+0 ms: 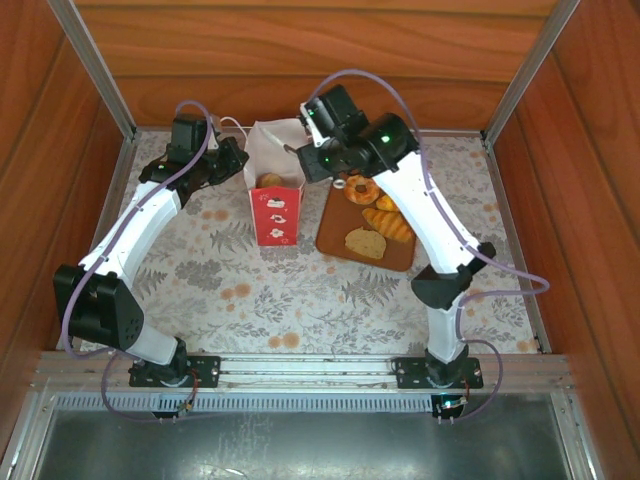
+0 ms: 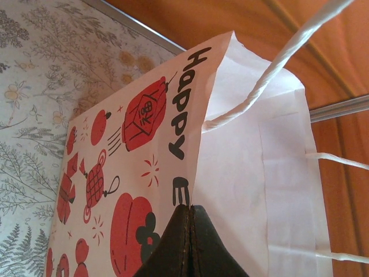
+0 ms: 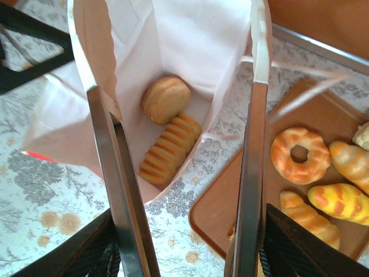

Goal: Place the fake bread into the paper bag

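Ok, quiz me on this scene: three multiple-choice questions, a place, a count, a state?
1. How many pastries lie in the paper bag? A two; B none; C five.
2. Where is the ring pastry? A in the bag; B between the right jaws; C on the brown board.
3. The left jaws are: A wide open; B shut on the bag's edge; C holding a pastry.
Answers: A, a round roll and a ridged roll lie inside; C, it rests beside croissants; B, their dark tips meet on paper.
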Tool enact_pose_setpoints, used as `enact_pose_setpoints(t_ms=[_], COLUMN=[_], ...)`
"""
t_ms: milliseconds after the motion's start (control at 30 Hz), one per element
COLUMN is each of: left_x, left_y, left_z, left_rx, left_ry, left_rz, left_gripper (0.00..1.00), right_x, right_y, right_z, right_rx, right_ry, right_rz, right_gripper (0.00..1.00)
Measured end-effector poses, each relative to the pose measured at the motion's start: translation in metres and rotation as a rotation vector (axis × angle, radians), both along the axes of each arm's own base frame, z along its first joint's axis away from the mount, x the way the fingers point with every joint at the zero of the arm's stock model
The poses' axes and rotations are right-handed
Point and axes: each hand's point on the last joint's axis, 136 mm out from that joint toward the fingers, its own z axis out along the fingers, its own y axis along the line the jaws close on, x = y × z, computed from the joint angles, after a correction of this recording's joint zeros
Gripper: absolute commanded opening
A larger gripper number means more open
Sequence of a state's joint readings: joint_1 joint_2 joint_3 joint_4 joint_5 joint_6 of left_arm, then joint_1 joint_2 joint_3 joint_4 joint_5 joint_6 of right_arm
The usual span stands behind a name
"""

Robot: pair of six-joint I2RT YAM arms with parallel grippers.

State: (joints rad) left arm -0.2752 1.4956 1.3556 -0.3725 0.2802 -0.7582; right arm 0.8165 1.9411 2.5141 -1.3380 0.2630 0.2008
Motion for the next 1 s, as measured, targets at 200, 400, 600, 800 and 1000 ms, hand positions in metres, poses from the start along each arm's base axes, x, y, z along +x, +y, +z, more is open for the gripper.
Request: enact_pose_setpoints(t_ms=[200, 400, 600, 800, 1000], left_x=[0.002, 0.002, 0.002, 0.002, 0.001], left_y=[0.002, 0.004, 0.004, 0.004, 0.004], left_z=[-0.003, -0.003, -0.003, -0.003, -0.004], left_rx=[0.008, 0.011, 0.013, 0.014, 0.013], left_ry=[-0.005, -0.007, -0.006, -0.006, -0.005], left_rz=[0.016, 0.021, 0.022, 0.022, 0.020], left_gripper=[0.00, 0.09, 0.12, 0.17, 0.34], right_x=[-0.017, -0.024, -0.028, -0.040, -0.052], right_y=[-0.015, -0.033, -0.071, -0.126, -0.177], right_z=[0.038, 0.056, 0.067, 0.075, 0.055], right_rx=[0.080, 0.119, 0.122, 0.121, 0.079], right_ry=[-0.059, -0.078, -0.090, -0.095, -0.057], right_rz=[0.006, -0.022, -0.105, -0.225, -0.345], right_gripper=[0.61, 0.59, 0.59, 0.59, 0.59])
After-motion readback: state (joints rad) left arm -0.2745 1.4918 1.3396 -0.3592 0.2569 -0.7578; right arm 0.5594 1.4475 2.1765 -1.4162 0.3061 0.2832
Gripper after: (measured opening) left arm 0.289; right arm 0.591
